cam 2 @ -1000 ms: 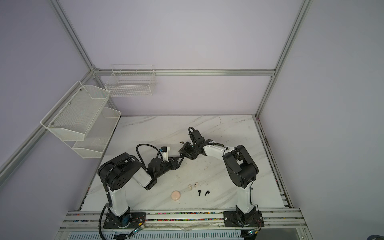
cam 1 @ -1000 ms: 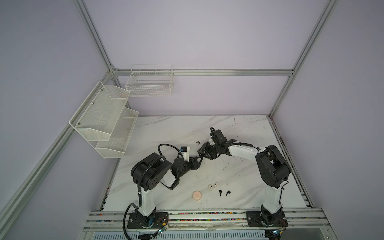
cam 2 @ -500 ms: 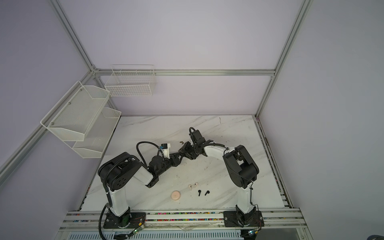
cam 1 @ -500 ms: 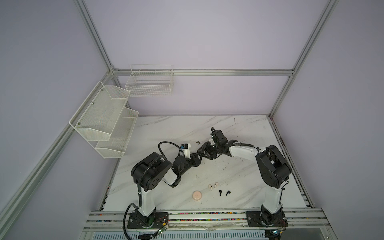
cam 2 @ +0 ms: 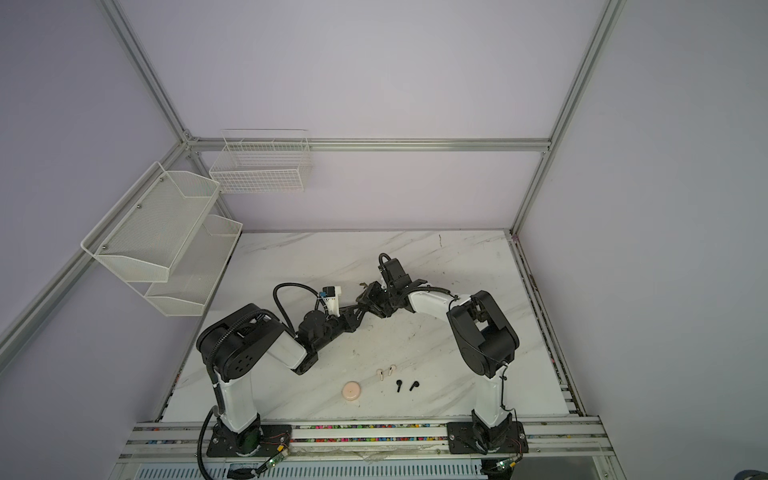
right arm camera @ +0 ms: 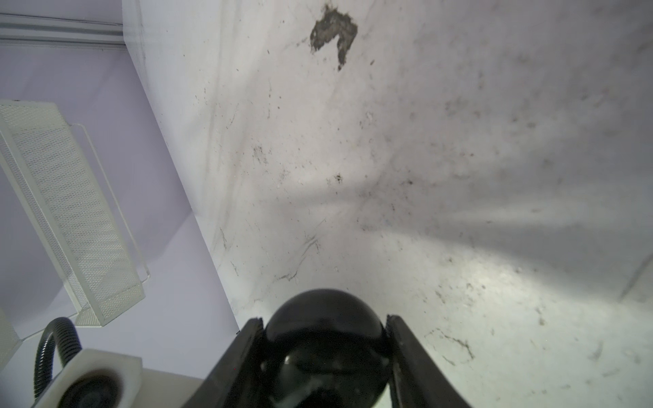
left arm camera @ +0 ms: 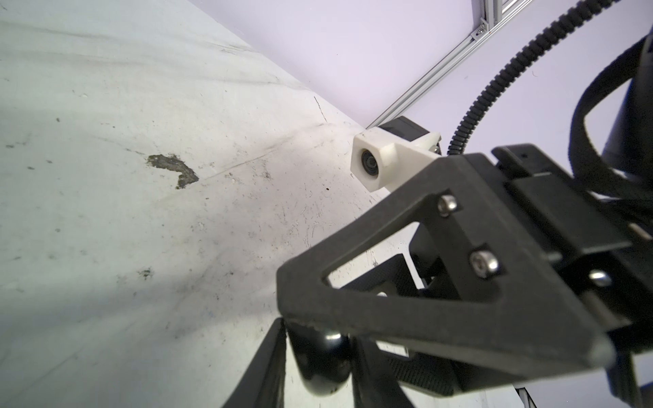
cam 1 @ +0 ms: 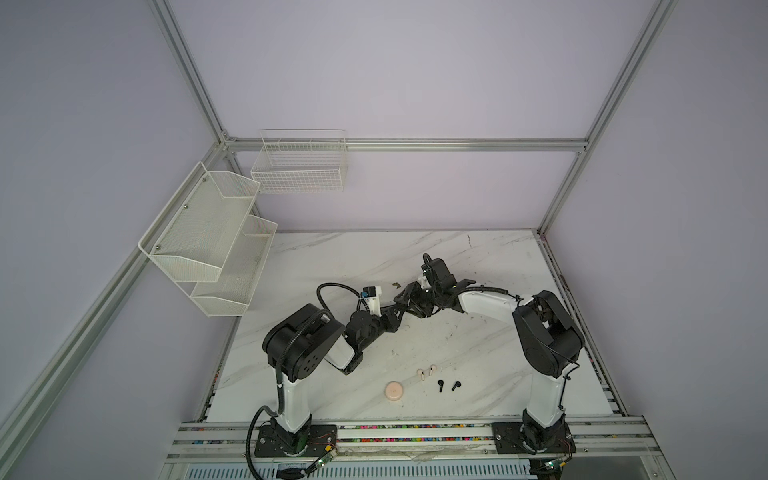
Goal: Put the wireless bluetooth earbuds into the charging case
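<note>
Marble table (cam 1: 478, 340): my left gripper (left arm camera: 318, 333), wider a second ago, now pinches the black charging case (right arm camera: 323, 339) that my right gripper (right arm camera: 324, 319) clasps mid-table. Pink case (cam 1: 394, 391) at six o'clock of them; pink earbuds (cam 1: 421, 374) and black earbuds (cam 1: 439, 385) loose at its two o'clock, so opening likely follows.

— Surface?
— White marble table (cam 1: 478, 266), one dark mark (cam 1: 395, 284).
— Items lying on it?
— Round pink case (cam 1: 394, 391); two pale pink earbuds (cam 1: 421, 375); two black earbuds (cam 1: 440, 385). All near the front edge.
</note>
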`<state>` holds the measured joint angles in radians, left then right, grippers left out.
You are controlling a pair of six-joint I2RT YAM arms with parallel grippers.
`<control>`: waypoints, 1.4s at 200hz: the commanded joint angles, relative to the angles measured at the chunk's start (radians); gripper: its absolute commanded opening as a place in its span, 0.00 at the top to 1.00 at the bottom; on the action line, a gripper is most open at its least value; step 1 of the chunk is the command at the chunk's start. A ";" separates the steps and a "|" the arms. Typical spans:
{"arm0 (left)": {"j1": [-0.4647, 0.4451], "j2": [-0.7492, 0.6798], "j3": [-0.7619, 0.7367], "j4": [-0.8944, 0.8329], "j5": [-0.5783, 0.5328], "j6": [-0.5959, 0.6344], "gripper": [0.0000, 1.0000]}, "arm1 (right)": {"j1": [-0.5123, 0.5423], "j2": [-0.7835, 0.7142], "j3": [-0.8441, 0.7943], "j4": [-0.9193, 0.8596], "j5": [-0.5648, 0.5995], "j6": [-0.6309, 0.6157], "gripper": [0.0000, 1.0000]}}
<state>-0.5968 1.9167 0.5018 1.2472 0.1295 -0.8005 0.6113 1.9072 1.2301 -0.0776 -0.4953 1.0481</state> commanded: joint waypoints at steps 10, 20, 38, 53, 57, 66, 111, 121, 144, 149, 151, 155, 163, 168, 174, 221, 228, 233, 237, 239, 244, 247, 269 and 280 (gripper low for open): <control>0.000 -0.007 0.066 0.049 0.019 0.001 0.73 | -0.004 -0.037 -0.009 0.023 -0.003 0.026 0.55; -0.001 -0.006 0.068 0.048 0.019 0.000 0.74 | -0.004 -0.040 -0.009 0.024 -0.002 0.027 0.55; -0.001 -0.007 0.069 0.049 0.017 -0.006 0.76 | -0.004 -0.043 -0.011 0.026 -0.001 0.030 0.54; -0.001 -0.008 0.072 0.051 0.020 -0.013 0.78 | -0.004 -0.044 -0.013 0.027 0.000 0.030 0.54; -0.001 -0.008 0.072 0.052 0.022 -0.014 0.78 | -0.004 -0.045 -0.012 0.028 -0.002 0.030 0.54; -0.001 -0.011 0.072 0.054 0.023 -0.017 0.78 | -0.004 -0.046 -0.013 0.029 -0.003 0.030 0.54; 0.001 -0.051 0.052 0.060 0.031 -0.020 0.81 | -0.013 -0.069 -0.020 0.030 -0.010 0.012 0.41; 0.003 -0.057 0.047 0.061 0.034 -0.020 0.81 | -0.019 -0.077 -0.023 0.029 -0.012 0.003 0.37; 0.009 -0.070 0.033 0.074 0.054 -0.020 0.82 | -0.049 -0.109 -0.027 0.017 -0.018 -0.036 0.25; 0.010 -0.071 0.028 0.079 0.060 -0.021 0.82 | -0.058 -0.117 -0.027 0.015 -0.025 -0.051 0.23; 0.011 -0.072 0.027 0.082 0.062 -0.020 0.82 | -0.062 -0.120 -0.026 0.012 -0.030 -0.057 0.23; 0.012 -0.075 0.025 0.087 0.066 -0.018 0.82 | -0.070 -0.129 -0.027 0.012 -0.038 -0.073 0.22; 0.017 -0.078 0.017 0.097 0.083 -0.017 0.82 | -0.086 -0.148 -0.026 0.007 -0.052 -0.108 0.21; 0.021 -0.083 0.013 0.103 0.093 -0.016 0.82 | -0.096 -0.162 -0.027 0.004 -0.057 -0.126 0.21; 0.024 -0.088 0.008 0.108 0.106 -0.016 0.82 | -0.110 -0.182 -0.029 0.001 -0.067 -0.155 0.21; 0.089 -0.166 -0.014 0.115 0.290 -0.012 0.86 | -0.181 -0.364 -0.001 -0.192 -0.001 -0.575 0.23; 0.100 -0.180 -0.014 0.114 0.329 -0.011 0.87 | -0.181 -0.386 0.009 -0.247 0.038 -0.664 0.23; 0.107 -0.191 -0.015 0.115 0.354 -0.012 0.88 | -0.180 -0.409 0.006 -0.266 0.057 -0.705 0.24; 0.112 -0.200 -0.016 0.114 0.370 -0.014 0.88 | -0.177 -0.427 -0.002 -0.268 0.066 -0.728 0.24; 0.115 -0.204 -0.017 0.114 0.376 -0.015 0.88 | -0.177 -0.436 -0.007 -0.268 0.065 -0.741 0.24; 0.120 -0.214 -0.017 0.115 0.398 -0.017 0.87 | -0.177 -0.461 -0.027 -0.259 0.058 -0.766 0.25; 0.123 -0.221 -0.017 0.114 0.412 -0.016 0.87 | -0.175 -0.478 -0.038 -0.252 0.053 -0.778 0.25; 0.141 -0.257 -0.010 0.114 0.503 -0.028 0.90 | -0.145 -0.607 -0.123 -0.188 0.017 -0.873 0.30; 0.147 -0.268 -0.001 0.115 0.549 -0.034 0.94 | -0.125 -0.661 -0.155 -0.162 0.016 -0.928 0.31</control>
<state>-0.4633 1.6909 0.5018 1.3014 0.5243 -0.8242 0.4465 1.3506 1.1419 -0.2432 -0.4755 0.3340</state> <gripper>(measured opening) 0.201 0.696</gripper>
